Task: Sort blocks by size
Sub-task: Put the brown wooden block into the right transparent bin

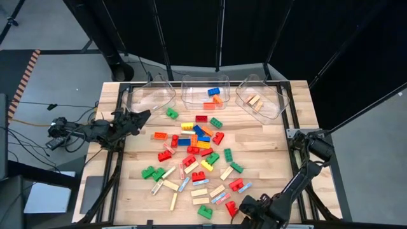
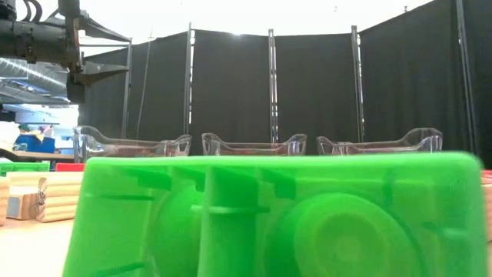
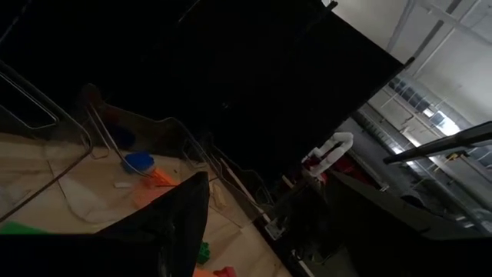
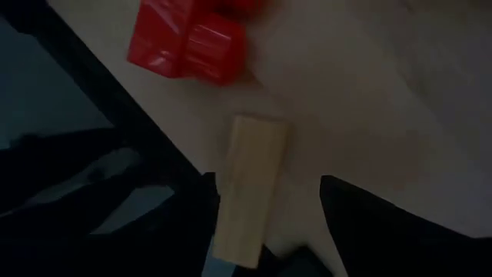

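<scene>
Right claw (image 4: 265,231) spread, straddling tan bar (image 4: 250,185) lying flat at tabletop (image 1: 267,137) near edge, beside red brick (image 4: 184,42). Bar looks light, stiff, smooth; pinch long sides mid-length. Left claw (image 1: 141,116) spread, empty, near left bin (image 1: 152,98).

We see black curtains (image 2: 307,85) hanging behind the tabletop's far edge, grey floor (image 1: 57,83) around it, and bright ceiling light overhead.

Three clear bins (image 1: 205,94) line the wooden table's (image 1: 267,152) far edge before black curtains (image 2: 307,85).
</scene>
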`<state>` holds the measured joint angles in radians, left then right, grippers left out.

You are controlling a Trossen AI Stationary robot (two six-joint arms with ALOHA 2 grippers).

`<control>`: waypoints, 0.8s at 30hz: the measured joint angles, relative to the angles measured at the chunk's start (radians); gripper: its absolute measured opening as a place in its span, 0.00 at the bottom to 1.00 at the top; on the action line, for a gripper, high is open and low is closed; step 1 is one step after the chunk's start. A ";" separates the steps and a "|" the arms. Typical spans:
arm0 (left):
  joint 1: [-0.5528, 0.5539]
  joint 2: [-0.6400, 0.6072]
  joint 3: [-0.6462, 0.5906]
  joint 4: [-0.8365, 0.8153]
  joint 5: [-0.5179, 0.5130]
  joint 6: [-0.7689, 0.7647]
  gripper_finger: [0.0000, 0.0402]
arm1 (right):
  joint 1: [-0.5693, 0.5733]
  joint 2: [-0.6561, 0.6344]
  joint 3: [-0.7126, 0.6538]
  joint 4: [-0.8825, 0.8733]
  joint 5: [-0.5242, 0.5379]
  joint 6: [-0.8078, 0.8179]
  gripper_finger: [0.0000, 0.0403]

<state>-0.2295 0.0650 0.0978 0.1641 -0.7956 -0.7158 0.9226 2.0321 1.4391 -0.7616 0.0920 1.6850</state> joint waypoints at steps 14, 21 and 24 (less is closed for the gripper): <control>0.000 0.000 0.000 -0.002 -0.003 -0.023 0.67 | -0.008 0.059 0.007 -0.032 -0.029 -0.027 0.57; 0.000 0.000 0.000 -0.003 -0.004 -0.023 0.67 | -0.036 0.070 0.006 -0.071 -0.094 -0.124 0.33; 0.000 0.000 0.000 -0.003 -0.004 -0.023 0.67 | -0.048 0.066 0.003 -0.089 -0.092 -0.160 0.29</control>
<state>-0.2295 0.0652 0.0978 0.1608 -0.7995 -0.7383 0.8747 2.0982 1.4425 -0.8505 0.0001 1.5247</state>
